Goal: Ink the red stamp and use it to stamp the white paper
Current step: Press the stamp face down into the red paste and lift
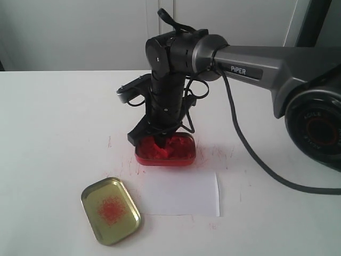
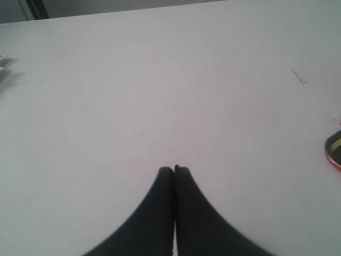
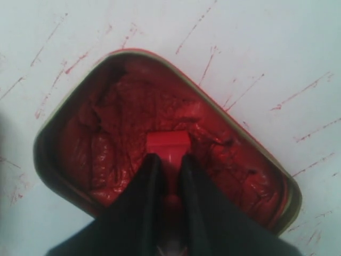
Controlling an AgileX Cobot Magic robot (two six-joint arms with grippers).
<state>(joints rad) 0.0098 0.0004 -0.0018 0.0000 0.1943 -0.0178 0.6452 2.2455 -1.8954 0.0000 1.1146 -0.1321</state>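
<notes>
Exterior centre: right gripper (image 3: 168, 160) clamps the small bright red plastic stamp (image 3: 168, 145), whose base sits down in the paste of the red oblong tin (image 1: 184, 154). The thin white paper sheet (image 1: 184, 194) lies just below the tin, at lower centre. The gold metal lid (image 1: 110, 210) is at lower left. The left gripper (image 2: 173, 169) has its fingers pressed together, holding nothing, over the white tabletop (image 2: 160, 80).

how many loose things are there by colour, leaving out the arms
red: 2, the red stamp and the ink tin
gold: 1, the lid
white: 1, the white paper
total: 4
</notes>
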